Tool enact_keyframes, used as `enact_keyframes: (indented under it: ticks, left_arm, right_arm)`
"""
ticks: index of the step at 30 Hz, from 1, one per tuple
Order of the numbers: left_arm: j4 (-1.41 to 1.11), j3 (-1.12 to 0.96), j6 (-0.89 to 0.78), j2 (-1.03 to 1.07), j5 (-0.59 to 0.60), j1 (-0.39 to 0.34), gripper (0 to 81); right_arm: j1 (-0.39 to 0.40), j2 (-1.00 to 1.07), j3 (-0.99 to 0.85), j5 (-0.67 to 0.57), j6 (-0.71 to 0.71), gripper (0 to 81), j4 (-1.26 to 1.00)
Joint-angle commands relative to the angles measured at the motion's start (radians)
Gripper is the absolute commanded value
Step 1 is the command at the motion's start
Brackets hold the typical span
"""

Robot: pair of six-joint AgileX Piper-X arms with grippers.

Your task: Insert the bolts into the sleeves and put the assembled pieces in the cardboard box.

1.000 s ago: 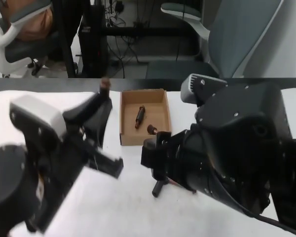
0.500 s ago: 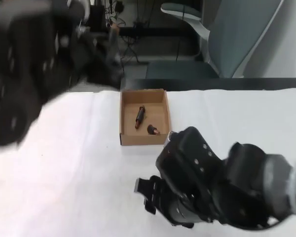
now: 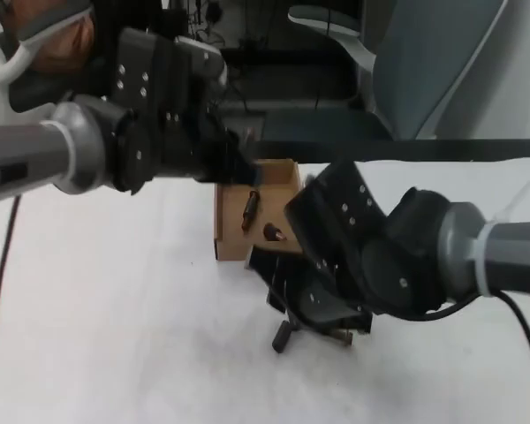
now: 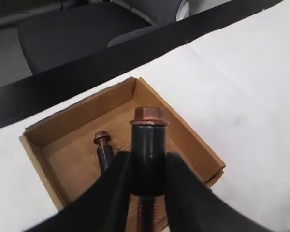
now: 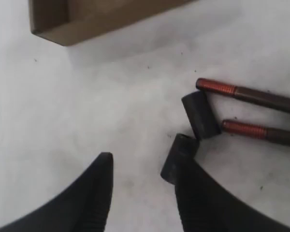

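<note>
Nearest, the right gripper point(image 5: 142, 166) hangs low over the white bench point(image 3: 115, 344), its two fingers spread wide with nothing between them. A loose black sleeve point(image 5: 180, 155) lies on the bench right at the tip of one finger point(image 5: 198, 203), outside the gap. Whether the two touch cannot be told. A second sleeve point(image 5: 201, 116) lies just past the first, almost end to end with it. Beside that one lie a bare bolt point(image 5: 246, 95) and another bolt point(image 5: 266, 134), side by side, with their threaded ends toward the sleeves.

A little farther off stands the cardboard box point(image 3: 231, 250), open at the top, close to the right gripper but apart from the loose parts. An assembled piece point(image 4: 103, 149) lies on its floor. In the high view, a further piece with a copper end point(image 3: 272, 232) lies near the box's near wall.

Farthest, the left gripper point(image 4: 149, 162) hovers above the box's interior. Its fingers are closed tight on a held piece point(image 4: 148, 140), a black sleeve with a bolt through it. The copper head stands clear of the fingers on one side and the thread pokes out on the other.
</note>
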Motion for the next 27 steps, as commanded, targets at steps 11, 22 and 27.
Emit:
enact_keyframes:
  ticks: [11,22,27]
  left_arm:
    - [-0.114,-0.016,-0.065,0.149,0.159,0.002,48.4]
    - [-0.126,-0.019,-0.196,-0.065,0.143,0.087,70.0]
    - [-0.017,-0.019,-0.265,-0.229,0.177,0.202,70.0]
  right_arm:
    - [-0.01,0.104,-0.005,-0.06,0.026,39.6,0.005]
    - [-0.046,0.137,-0.005,-0.071,0.038,39.6,0.006]
    - [-0.046,0.151,-0.009,-0.085,0.057,39.5,0.008]
